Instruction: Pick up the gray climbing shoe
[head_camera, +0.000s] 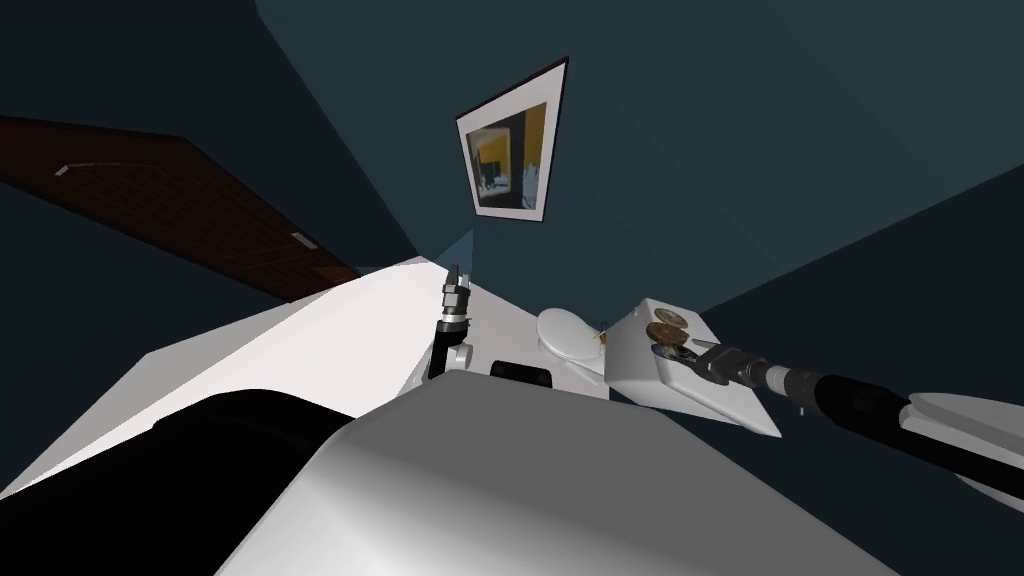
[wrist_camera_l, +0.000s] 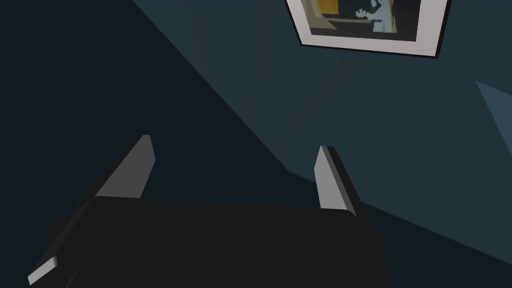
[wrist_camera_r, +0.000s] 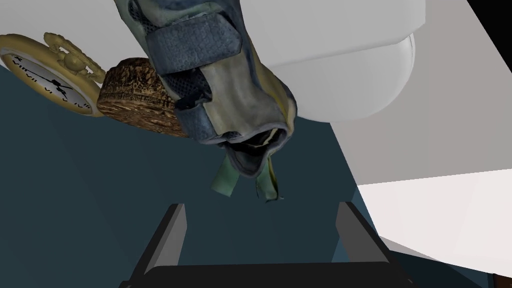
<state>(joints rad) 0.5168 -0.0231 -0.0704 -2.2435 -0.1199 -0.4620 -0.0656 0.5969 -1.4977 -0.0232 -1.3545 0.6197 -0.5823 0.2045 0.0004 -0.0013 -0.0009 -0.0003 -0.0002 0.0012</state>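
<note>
The right gripper (wrist_camera_r: 262, 220) is open: its 2 fingers (wrist_camera_r: 170, 240) stand well apart with nothing between them. Just ahead of their tips, not touching them, is the heel end of the shoe (wrist_camera_r: 220, 75). The shoe lies on top of the tank (wrist_camera_r: 330, 25), with its heel jutting past the tank's edge toward the gripper. It is pale greyish olive with a grey-blue strap across the upper. Its dark heel opening faces the fingers, and 2 pull loops hang from it off the tank's edge.

Just beside the shoe on the tank sits a rough brown disc (wrist_camera_r: 135, 107), perhaps cork. Past the disc, also on the tank, lies a gold watch (wrist_camera_r: 47, 80) with a white dial and black numerals. On the shoe's other side, next to the tank, is a rounded white lid (wrist_camera_r: 360, 90).

In the head view the right arm reaches to the tank from the right. The left gripper (head_camera: 455, 278) is held up well apart from the tank, past the lid, over a white surface (head_camera: 330, 330). Its fingers are spread too, holding nothing. A framed picture (head_camera: 510, 150) hangs on the dark teal wall above the lid, and a brown door (head_camera: 200, 210) stands far to the tank's left.
</note>
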